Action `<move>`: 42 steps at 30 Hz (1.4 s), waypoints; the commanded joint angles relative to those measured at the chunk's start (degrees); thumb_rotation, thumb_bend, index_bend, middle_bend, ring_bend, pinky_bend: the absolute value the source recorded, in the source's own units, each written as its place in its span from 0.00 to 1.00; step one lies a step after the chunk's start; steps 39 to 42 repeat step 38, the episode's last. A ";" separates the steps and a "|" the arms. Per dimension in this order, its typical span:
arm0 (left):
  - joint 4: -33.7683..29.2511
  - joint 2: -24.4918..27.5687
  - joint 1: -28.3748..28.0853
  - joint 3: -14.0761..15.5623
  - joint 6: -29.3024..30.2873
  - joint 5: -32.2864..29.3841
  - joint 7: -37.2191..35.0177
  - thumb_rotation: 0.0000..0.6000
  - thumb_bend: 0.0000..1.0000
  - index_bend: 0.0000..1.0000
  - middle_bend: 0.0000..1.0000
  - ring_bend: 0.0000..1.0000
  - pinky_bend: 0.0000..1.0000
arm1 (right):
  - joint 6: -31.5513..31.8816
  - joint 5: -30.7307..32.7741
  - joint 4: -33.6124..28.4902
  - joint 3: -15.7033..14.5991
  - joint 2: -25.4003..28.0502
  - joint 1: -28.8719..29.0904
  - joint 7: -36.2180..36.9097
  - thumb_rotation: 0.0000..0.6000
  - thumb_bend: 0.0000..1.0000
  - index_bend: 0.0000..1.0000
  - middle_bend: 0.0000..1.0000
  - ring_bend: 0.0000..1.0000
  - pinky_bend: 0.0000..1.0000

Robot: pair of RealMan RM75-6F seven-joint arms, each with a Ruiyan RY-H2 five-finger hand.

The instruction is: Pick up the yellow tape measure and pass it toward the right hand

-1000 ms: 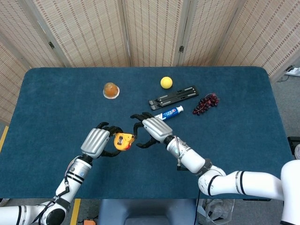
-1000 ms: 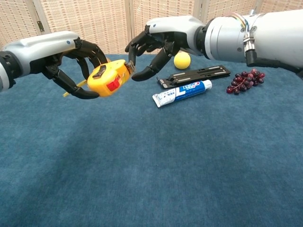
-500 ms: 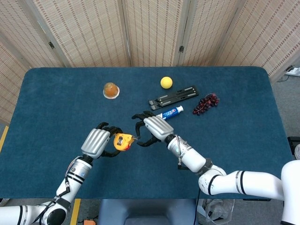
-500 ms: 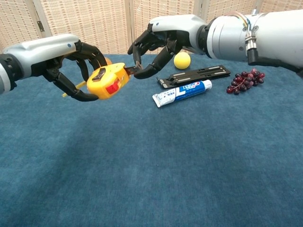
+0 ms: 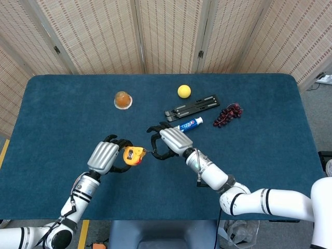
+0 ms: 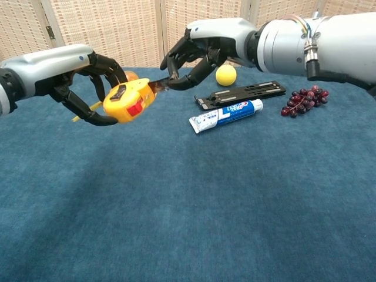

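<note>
The yellow tape measure (image 5: 131, 155) (image 6: 128, 101), with a red button on its side, hangs above the blue table (image 5: 62, 114), gripped by my left hand (image 5: 104, 156) (image 6: 70, 76). My right hand (image 5: 168, 142) (image 6: 205, 47) is just to its right. The right fingertips (image 6: 171, 82) pinch the end of the tape blade. A short dark strip of blade spans the small gap between case and fingers. A thin yellow strap sticks out behind the left hand in the chest view.
Behind the right hand lie a toothpaste tube (image 5: 187, 124) (image 6: 226, 114), a black folding stand (image 5: 192, 107) (image 6: 241, 94), a yellow ball (image 5: 183, 91) (image 6: 225, 75) and dark grapes (image 5: 227, 115) (image 6: 305, 100). An orange jelly cup (image 5: 122, 99) stands at the back left.
The right hand's fingers closed onto the tape's tip. The left hand drew the case slightly left, and a short length of blade now shows between them.
</note>
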 commanded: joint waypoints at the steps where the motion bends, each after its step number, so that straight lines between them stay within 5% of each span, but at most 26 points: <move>1: 0.36 0.10 0.17 0.11 0.04 0.15 -0.24 1.00 0.32 0.47 0.49 0.44 0.21 | 0.17 -0.13 -0.39 -0.03 0.36 -0.22 0.07 1.00 0.45 0.62 0.23 0.17 0.04; 14: 4.96 0.52 1.05 1.34 -1.12 1.24 -2.03 1.00 0.32 0.48 0.49 0.44 0.19 | 1.31 -4.98 -6.57 -1.17 8.57 -6.13 4.97 1.00 0.45 0.63 0.23 0.17 0.04; 27: 12.24 0.38 2.12 2.87 -3.71 3.23 -6.07 1.00 0.32 0.49 0.49 0.43 0.18 | 3.00 -18.08 -13.40 -2.50 22.80 -16.11 18.11 1.00 0.45 0.63 0.23 0.17 0.04; 38: 17.82 -0.16 3.11 3.04 -4.83 5.31 -10.50 1.00 0.32 0.50 0.49 0.42 0.17 | 7.60 -29.32 -13.75 -4.38 31.92 -23.26 31.94 1.00 0.45 0.63 0.23 0.17 0.04; 42: 17.82 -0.16 3.11 3.04 -4.83 5.31 -10.50 1.00 0.32 0.50 0.49 0.42 0.17 | 7.60 -29.32 -13.75 -4.38 31.92 -23.26 31.94 1.00 0.45 0.63 0.23 0.17 0.04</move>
